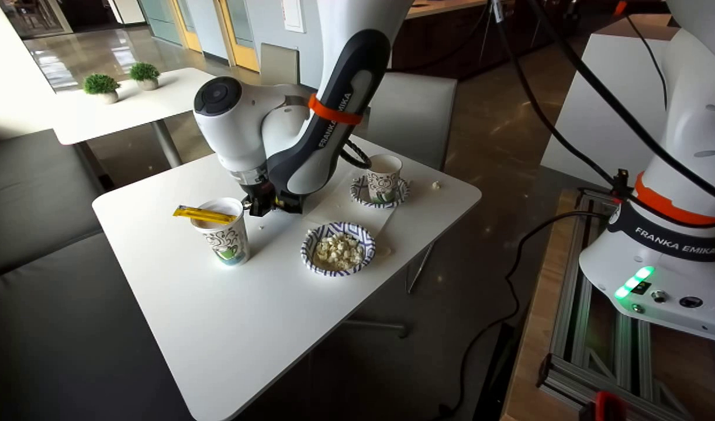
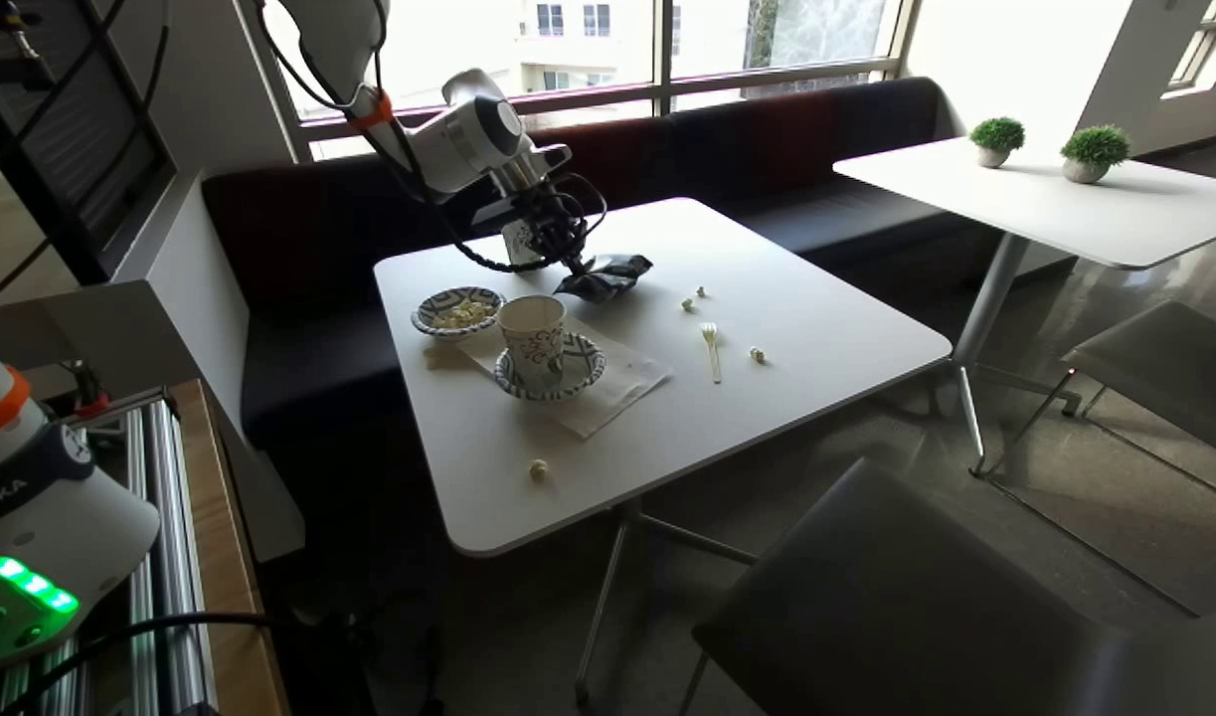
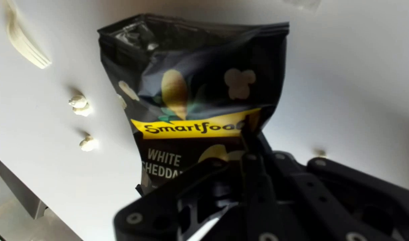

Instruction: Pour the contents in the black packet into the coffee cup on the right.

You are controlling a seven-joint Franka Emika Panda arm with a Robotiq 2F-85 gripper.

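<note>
White arm [image 1: 290,131], orange bands [image 1: 334,112], green lights [image 1: 633,282]

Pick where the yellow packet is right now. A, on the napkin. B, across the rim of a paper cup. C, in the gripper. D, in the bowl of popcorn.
B: in an exterior view the yellow packet lies across the rim of a paper cup that stands directly on the table, while the gripper holds the black packet.
</note>
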